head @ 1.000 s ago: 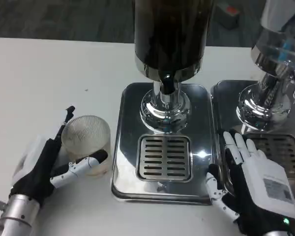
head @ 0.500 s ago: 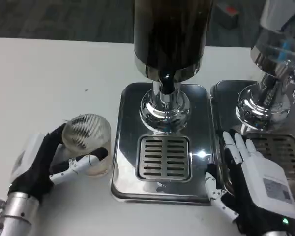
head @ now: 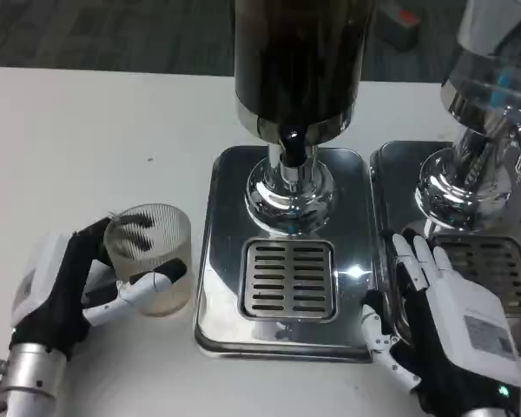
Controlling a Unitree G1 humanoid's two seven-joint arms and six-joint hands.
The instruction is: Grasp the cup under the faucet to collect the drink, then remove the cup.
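Observation:
A clear ribbed cup [head: 150,259] stands on the white table left of the dispenser's steel tray [head: 217,234]. My left hand [head: 65,291] wraps it, thumb across its front and fingers behind its far side. The dark drink tank with its faucet [head: 292,143] rises over the slotted drip grate [head: 288,278], which is bare. My right hand [head: 443,321] lies flat with fingers spread at the tray's right edge, holding nothing.
A second dispenser [head: 478,113] with its own steel tray [head: 391,174] stands at the right, close behind my right hand. Open white table [head: 87,130] stretches to the left and back of the cup.
My left hand has closed further around the cup, fingers now reaching behind it, and the cup sits a little nearer and left. The right hand has stayed put.

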